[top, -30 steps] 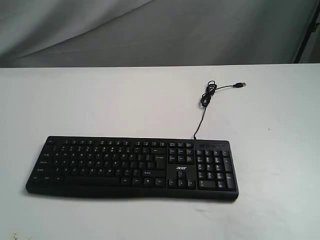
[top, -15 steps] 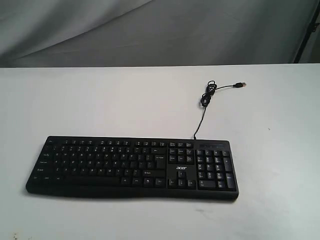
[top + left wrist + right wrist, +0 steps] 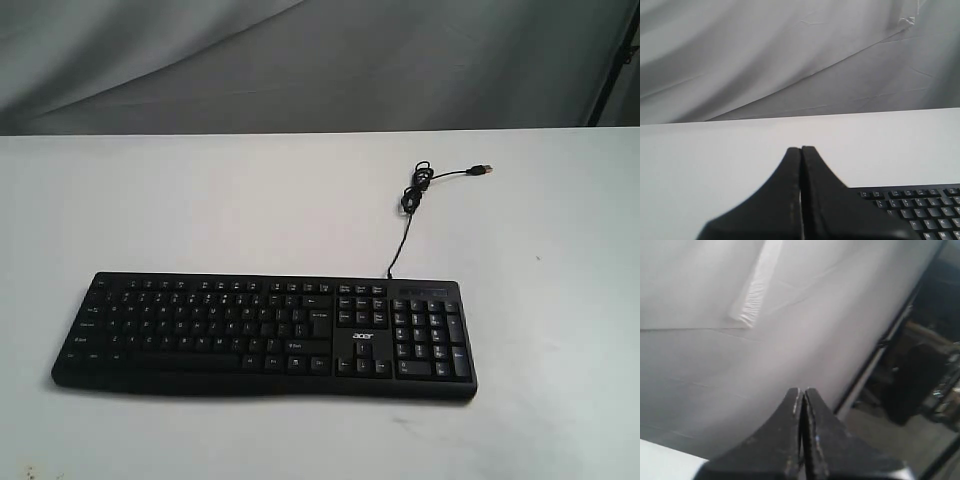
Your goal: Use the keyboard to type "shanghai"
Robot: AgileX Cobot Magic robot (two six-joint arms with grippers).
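**Idle keyboard [image 3: 265, 335] on a white tabletop [image 3: 200, 200]**

The left claw [image 3: 801, 151] has its jaws pressed together with nothing between them. It is held over the tabletop, and a corner of the keyboard shows just beyond it. The black keyboard lies flat toward 6 o'clock on the tabletop, with its number pad at the 3 o'clock end. Its thin cable [image 3: 405, 235] leaves the back edge toward 1 o'clock, loops, and ends in a plug [image 3: 483, 170]. The right claw [image 3: 802, 392] is likewise closed and empty, facing grey cloth [image 3: 715, 365].
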